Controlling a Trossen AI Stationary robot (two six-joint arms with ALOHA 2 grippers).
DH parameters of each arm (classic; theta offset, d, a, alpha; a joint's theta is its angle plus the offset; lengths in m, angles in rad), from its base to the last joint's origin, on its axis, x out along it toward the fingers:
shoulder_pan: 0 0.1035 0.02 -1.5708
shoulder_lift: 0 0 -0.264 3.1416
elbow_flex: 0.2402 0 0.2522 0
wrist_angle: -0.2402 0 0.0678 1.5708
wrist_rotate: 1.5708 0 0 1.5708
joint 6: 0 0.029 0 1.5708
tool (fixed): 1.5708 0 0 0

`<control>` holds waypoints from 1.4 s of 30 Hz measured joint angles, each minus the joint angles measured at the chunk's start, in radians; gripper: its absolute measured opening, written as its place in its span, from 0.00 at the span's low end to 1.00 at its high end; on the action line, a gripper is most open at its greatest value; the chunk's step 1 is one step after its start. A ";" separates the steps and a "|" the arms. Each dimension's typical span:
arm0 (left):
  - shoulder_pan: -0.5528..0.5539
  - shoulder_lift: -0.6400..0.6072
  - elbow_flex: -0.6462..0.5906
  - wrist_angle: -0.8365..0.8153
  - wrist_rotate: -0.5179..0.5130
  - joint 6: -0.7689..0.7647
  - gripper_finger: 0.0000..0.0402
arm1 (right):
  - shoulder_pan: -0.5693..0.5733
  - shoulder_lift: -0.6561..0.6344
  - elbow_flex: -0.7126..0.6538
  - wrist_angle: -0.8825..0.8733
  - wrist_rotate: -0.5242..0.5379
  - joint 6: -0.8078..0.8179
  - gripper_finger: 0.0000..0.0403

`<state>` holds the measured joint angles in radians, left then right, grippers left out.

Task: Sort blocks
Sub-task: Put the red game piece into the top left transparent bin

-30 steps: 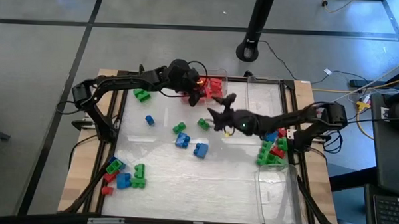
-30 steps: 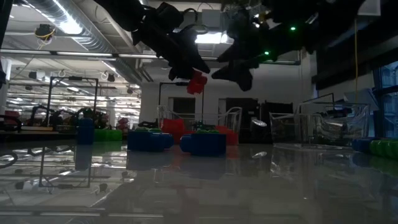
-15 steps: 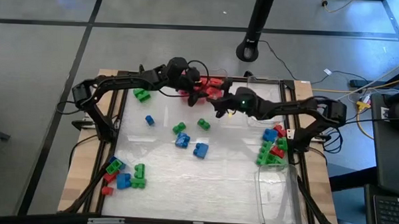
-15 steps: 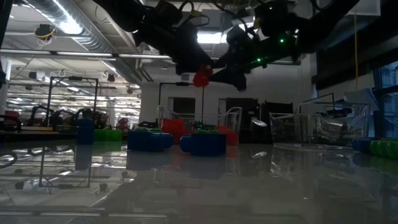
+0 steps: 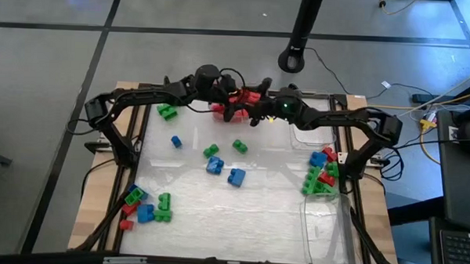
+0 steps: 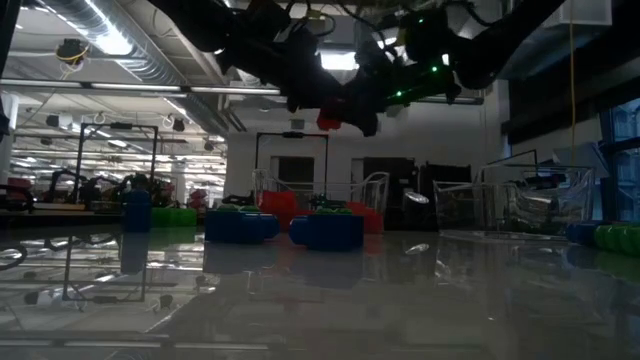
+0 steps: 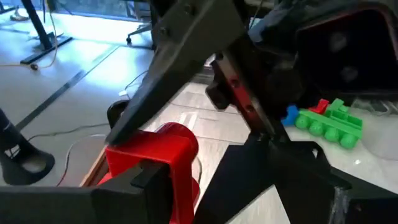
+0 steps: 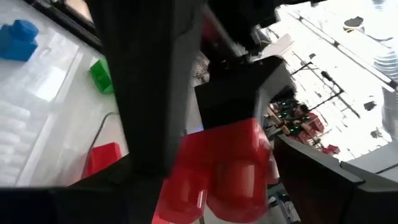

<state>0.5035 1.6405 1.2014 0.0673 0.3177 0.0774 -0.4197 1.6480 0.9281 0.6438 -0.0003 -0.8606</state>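
Note:
A red block hangs high above the table at its far middle, and my left gripper is shut on it. My right gripper meets it from the table's right and is open. Its fingers stand on either side of the same red block. Just beyond them a clear bin holds red blocks. Loose green and blue blocks lie on the table below. My left gripper pinches the red block between its two fingers. It comes at the block nearly level from the table's left. The block hangs clear of the table and of the bin. My right gripper: one finger lies close along the block's side; whether it touches, I cannot tell.
Clear bins stand at the far right and the near right. A heap of green, blue and red blocks lies at the right edge. A second heap sits near the left. Single blocks dot the middle.
My right gripper has swung from mid-table toward the far edge and the left gripper. It has risen a little and turned, and its open fingers now stand around the red block. My left gripper has stayed in place, and its wrist has rolled and tipped up with the block.

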 joint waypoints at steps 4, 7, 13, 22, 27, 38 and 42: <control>0.012 0.002 -0.001 0.002 -0.072 -0.011 0.56 | -0.029 0.034 0.011 -0.020 0.019 0.017 0.73; 0.025 0.001 0.000 0.007 -0.163 -0.014 0.56 | -0.049 0.045 0.007 -0.066 0.030 0.042 0.73; 0.060 0.000 0.001 0.001 -0.210 -0.043 0.56 | -0.061 0.045 0.007 -0.091 0.076 0.045 0.73; 0.022 -0.024 0.001 -0.108 -0.211 -0.041 0.56 | -0.015 -0.028 0.007 -0.156 0.053 0.045 0.73; -0.088 -0.127 0.001 -0.288 -0.236 -0.017 0.56 | 0.104 -0.131 0.007 -0.314 0.034 0.041 0.73; -0.541 -0.391 0.001 -0.764 -0.602 -0.309 0.56 | 0.442 -0.162 0.006 -0.618 0.033 0.077 0.73; -0.714 -0.413 0.001 -0.894 -0.672 -0.538 0.56 | 0.546 -0.150 -0.007 -0.589 0.033 0.098 0.73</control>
<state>-0.2109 1.2271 1.2022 -0.8268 -0.3540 -0.4601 0.1264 1.4982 0.9206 0.0547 0.0330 -0.7629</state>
